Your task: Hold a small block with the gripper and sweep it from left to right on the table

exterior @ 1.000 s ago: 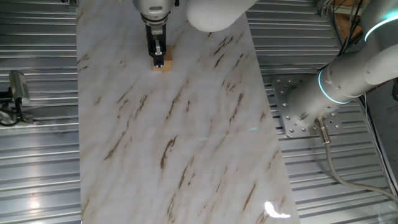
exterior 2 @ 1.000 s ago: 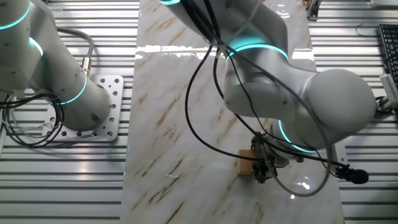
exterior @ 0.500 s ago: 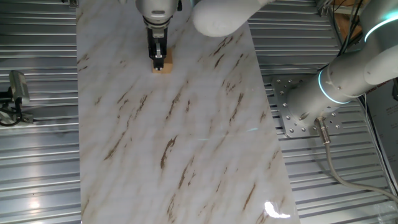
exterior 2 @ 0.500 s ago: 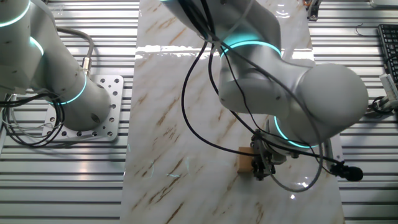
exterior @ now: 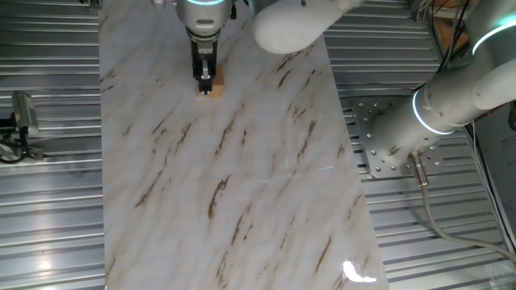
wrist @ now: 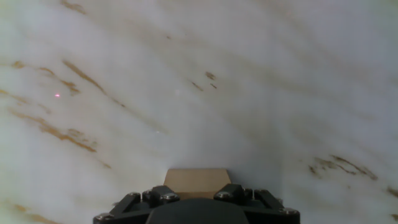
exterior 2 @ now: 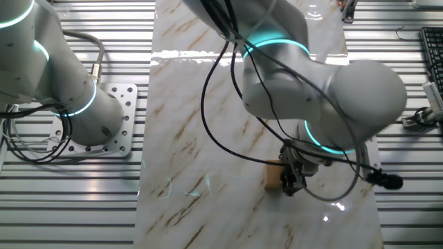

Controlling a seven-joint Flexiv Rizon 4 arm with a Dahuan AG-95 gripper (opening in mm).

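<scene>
The small block (exterior: 212,88) is a light tan wooden cube resting on the white marble-patterned table (exterior: 242,177), near its far end in one fixed view. The black gripper (exterior: 206,78) stands upright over it, shut on the block, with its fingertips down at the table's surface. In the other fixed view the block (exterior 2: 273,176) sits near the middle of the table's width, with the gripper (exterior 2: 289,182) against its right side under the large grey wrist. In the hand view the block (wrist: 196,179) shows just ahead of the gripper body (wrist: 196,205); the fingertips are hidden.
A second grey arm (exterior: 451,97) with a cyan ring stands on a bolted plate (exterior: 387,141) beside the table, and it also shows in the other fixed view (exterior 2: 62,83). Corrugated metal flooring (exterior: 48,209) surrounds the slab. Black cables (exterior 2: 221,104) hang from the working arm.
The gripper and the block have shifted only slightly across the table. The arm's upper links have swung a little. The grip on the block is unchanged.
</scene>
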